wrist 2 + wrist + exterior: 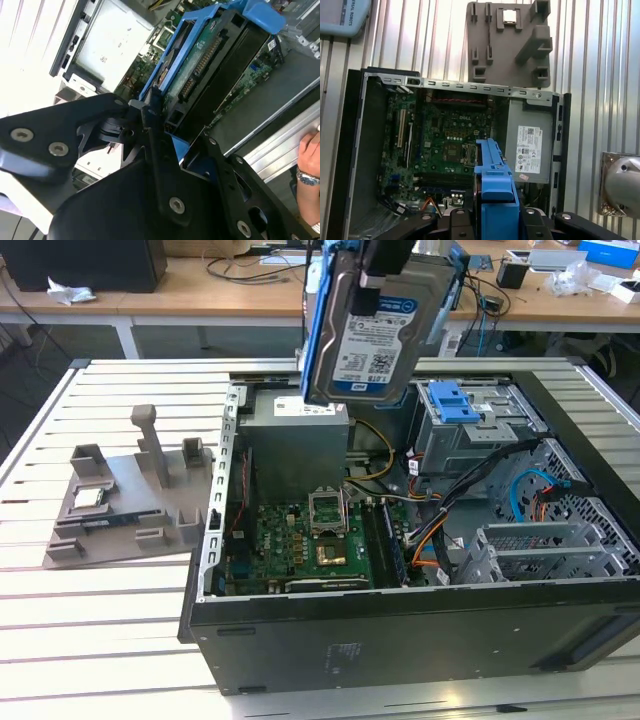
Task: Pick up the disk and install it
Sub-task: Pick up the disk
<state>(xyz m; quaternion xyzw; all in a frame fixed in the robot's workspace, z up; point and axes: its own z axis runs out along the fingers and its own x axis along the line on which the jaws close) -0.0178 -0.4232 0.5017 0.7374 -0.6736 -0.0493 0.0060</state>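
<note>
From the exterior view's left: a grey fixture tray (130, 505) carrying a small processor chip (88, 498) lies on the slatted desk (100, 640), just beside the open computer case (400, 635). Above the case's power supply (295, 440) and motherboard (300, 540), the robot's hand (172, 127) is clamped on the disk (370, 340). Its black fingers (150, 120) pinch the blue carrier frame, and the drive hangs on end, label outward, clear of everything below. Toward the exterior view's right sit the metal drive cage (480, 440), its blue latch piece (450, 400) and a tangle of cables (450, 530). Carrying well here likely means keeping the drive square in the grip and high above the case rim, since the cage walls, latch and loose cables crowd that side. The open room lies over the motherboard. In the second wrist view a person's wrist (307, 172) rests near the case edge.
</note>
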